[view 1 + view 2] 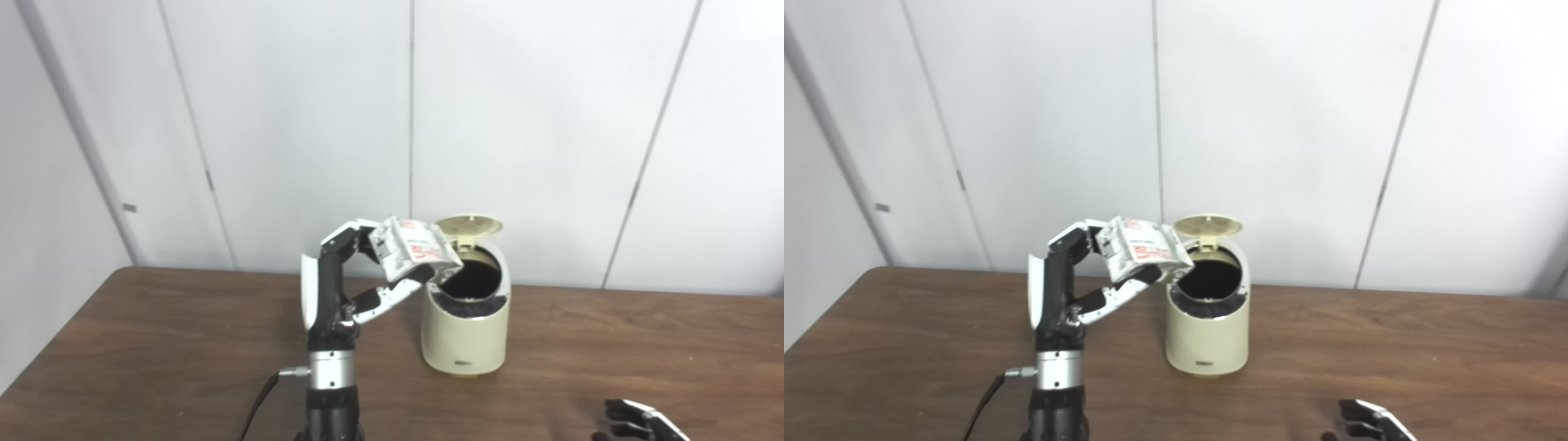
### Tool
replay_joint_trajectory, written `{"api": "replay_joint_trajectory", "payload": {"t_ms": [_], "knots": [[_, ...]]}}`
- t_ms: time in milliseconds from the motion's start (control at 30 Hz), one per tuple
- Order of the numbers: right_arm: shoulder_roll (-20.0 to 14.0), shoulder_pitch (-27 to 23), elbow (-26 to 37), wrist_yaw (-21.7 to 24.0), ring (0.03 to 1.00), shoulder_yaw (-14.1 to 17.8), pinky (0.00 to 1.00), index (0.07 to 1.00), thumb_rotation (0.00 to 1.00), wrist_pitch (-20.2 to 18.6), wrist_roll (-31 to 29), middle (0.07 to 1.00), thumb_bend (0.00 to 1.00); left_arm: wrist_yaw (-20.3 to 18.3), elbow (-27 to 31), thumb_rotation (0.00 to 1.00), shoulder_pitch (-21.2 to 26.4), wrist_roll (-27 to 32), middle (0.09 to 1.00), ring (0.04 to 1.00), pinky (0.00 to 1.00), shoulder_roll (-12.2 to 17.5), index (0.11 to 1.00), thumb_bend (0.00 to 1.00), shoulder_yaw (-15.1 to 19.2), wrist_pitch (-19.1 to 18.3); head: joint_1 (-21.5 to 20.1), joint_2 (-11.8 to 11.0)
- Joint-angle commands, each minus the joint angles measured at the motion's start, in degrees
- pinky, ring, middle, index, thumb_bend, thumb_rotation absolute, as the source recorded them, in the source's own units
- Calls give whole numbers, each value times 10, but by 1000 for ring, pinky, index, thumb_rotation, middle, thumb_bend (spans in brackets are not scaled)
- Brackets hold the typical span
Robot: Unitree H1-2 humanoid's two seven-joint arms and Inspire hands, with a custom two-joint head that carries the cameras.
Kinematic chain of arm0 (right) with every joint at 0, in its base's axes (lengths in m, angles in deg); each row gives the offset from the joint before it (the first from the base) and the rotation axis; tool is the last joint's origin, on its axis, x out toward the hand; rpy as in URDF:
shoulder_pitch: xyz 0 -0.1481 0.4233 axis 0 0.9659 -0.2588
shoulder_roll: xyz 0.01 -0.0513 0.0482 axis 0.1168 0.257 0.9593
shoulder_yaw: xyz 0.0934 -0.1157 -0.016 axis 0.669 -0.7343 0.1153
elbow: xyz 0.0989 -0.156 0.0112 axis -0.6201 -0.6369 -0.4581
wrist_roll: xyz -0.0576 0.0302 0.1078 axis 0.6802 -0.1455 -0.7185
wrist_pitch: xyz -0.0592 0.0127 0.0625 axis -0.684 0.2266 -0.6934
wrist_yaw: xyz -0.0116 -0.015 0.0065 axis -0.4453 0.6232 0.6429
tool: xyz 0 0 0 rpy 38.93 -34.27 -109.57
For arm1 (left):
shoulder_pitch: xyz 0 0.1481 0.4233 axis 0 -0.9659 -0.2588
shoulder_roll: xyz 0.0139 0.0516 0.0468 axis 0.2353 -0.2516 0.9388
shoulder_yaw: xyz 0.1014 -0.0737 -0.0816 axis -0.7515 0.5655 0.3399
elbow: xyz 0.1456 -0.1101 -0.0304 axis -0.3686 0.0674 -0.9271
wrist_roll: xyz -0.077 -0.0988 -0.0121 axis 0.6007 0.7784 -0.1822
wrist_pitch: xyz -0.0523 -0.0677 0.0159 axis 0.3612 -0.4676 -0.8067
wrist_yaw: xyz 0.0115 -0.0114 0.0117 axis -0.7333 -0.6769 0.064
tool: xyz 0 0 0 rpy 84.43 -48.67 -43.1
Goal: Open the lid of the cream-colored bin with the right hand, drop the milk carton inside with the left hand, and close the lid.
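Observation:
The cream-colored bin [465,331] stands on the wooden table [153,343] near the middle, also in the right eye view [1206,337]. Its round lid [468,225] is raised and the dark opening shows. My left hand [343,282] is shut on a white milk carton with red print [413,248], held tilted just left of and above the bin's rim, one corner over the opening. My right hand [640,422] lies low at the table's front right, only partly in view, far from the bin.
A white panelled wall [551,122] stands close behind the table. A black cable [257,404] hangs beside my left forearm. Bare tabletop lies left and right of the bin.

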Motion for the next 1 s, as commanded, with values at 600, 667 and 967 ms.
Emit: {"api": "replay_joint_trajectory", "payload": {"t_ms": [600, 667, 967], "knots": [[24, 17, 50, -8, 653, -32, 531, 685, 139, -27, 13, 689, 279, 48, -139, 0, 79, 16, 488, 450, 377, 28, 480, 503, -70, 31, -34, 4], [24, 19, 53, -8, 657, -34, 536, 688, 142, -30, 13, 692, 281, 63, -161, 0, 86, 12, 487, 452, 378, 30, 478, 504, -77, 31, -35, 4], [32, 23, 60, -10, 666, -43, 554, 693, 175, -36, 10, 697, 294, 111, -224, 0, 111, -3, 498, 448, 355, 38, 469, 503, -99, 31, -43, 6]]}}
